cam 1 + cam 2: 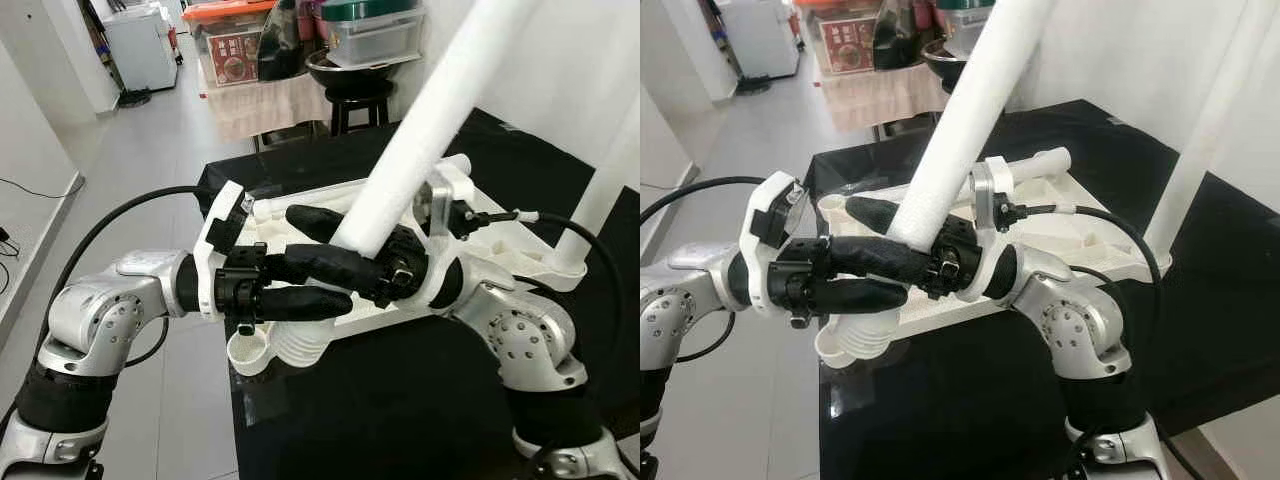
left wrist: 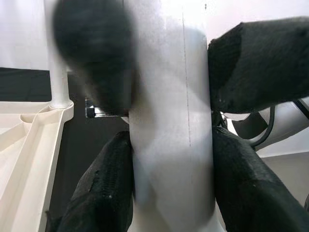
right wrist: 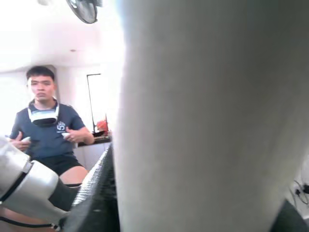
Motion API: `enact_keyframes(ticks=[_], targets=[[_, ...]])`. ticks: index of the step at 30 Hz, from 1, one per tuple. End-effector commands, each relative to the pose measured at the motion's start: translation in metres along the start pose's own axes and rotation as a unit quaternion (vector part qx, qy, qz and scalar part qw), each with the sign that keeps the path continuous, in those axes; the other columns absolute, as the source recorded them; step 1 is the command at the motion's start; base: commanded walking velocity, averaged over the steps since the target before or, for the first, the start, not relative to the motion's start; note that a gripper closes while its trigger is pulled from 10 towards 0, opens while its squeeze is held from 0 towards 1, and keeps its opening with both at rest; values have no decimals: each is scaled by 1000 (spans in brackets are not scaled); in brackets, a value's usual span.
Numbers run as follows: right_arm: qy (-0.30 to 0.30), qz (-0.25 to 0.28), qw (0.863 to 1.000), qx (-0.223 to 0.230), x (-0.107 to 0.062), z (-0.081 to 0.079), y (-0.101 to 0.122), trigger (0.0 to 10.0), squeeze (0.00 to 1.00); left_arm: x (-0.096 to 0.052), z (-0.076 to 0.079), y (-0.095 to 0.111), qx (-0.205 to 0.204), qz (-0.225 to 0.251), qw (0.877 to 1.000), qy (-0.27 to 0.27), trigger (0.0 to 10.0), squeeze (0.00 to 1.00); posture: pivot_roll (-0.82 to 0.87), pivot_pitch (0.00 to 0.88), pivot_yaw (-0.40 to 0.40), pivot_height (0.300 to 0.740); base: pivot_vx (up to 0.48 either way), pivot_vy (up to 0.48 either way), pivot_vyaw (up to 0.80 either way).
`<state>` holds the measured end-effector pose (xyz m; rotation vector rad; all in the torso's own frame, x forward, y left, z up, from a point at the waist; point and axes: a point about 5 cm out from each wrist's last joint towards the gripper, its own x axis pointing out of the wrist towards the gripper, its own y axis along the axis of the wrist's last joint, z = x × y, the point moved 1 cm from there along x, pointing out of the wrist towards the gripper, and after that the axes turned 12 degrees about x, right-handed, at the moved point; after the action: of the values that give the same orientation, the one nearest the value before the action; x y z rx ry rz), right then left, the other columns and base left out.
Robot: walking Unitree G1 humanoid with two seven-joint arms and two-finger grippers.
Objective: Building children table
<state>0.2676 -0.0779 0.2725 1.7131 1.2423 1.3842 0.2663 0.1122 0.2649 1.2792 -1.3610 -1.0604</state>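
Observation:
A white table leg (image 1: 430, 110) slants up to the right, its lower end just above the upturned white tabletop (image 1: 500, 250) on the black table (image 1: 400, 410). My left gripper (image 1: 345, 282) reaches in from the left and is shut on the leg's lower end; in the left wrist view the leg (image 2: 169, 121) sits between its fingers (image 2: 106, 188). From the right, my right gripper (image 1: 375, 255) is shut on the same leg (image 3: 203, 121). A second leg (image 1: 600, 190) stands upright in the near right corner. An empty round socket (image 1: 250, 350) shows at the near left corner.
The black table's left edge drops to grey floor (image 1: 150, 160). Behind stand a cloth-covered table (image 1: 265, 100) with boxes, a black stool (image 1: 355, 100) holding a bowl, and a white appliance (image 1: 140, 45). A seated person (image 3: 46, 125) shows in the right wrist view.

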Motion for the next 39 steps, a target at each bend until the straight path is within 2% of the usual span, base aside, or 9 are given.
enact_keyframes(ticks=[1, 13, 14, 24, 29, 36, 37, 38, 39], targets=[[19, -11, 1000, 5, 7, -5, -2, 0, 0, 2, 4, -2, -3, -8, 1000, -15, 0, 0, -64, 0, 58, 740, 0, 0, 0], [38, -43, 998, 23, -2, -9, -7, 0, 0, -1, -1, -2, 13, -15, 1000, 6, 196, 0, -64, 0, 59, 740, 0, 0, 0], [25, -37, 999, 16, -3, -5, -5, 0, 0, -2, -4, -2, 13, -10, 1000, 22, 10000, 1000, -63, 0, 57, 740, 0, 0, 0], [-128, 28, 991, -36, -16, 32, 13, 0, 0, -17, -9, -5, 15, -7, 996, 83, 10000, 1000, -59, 0, 57, 740, 0, 0, 0], [-245, 72, 965, -65, -36, 55, 26, 0, 0, -39, -1, -18, 3, -33, 990, 134, 10000, 1000, -51, 0, 58, 740, 0, 0, 0], [-329, 87, 935, -100, -54, 68, 29, 0, 0, -71, -1, -41, 12, -98, 957, 271, 10000, 1000, -30, 0, 52, 740, 0, 0, 0], [-322, 72, 938, -105, -51, 67, 24, 10000, 0, -72, -3, -48, 19, -111, 943, 311, 10000, 1000, -21, 0, 49, 740, 0, 0, 0], [-310, 59, 942, -109, -47, 64, 18, 10000, 0, -69, -2, -56, 20, -124, 934, 336, 10000, 984, -17, 0, 46, 740, 0, 0, 0], [-290, 44, 950, -110, -43, 60, 12, 10000, 0, -63, 2, -62, 18, -130, 931, 342, 10000, 408, -16, 0, 46, 740, 0, 0, 0]])
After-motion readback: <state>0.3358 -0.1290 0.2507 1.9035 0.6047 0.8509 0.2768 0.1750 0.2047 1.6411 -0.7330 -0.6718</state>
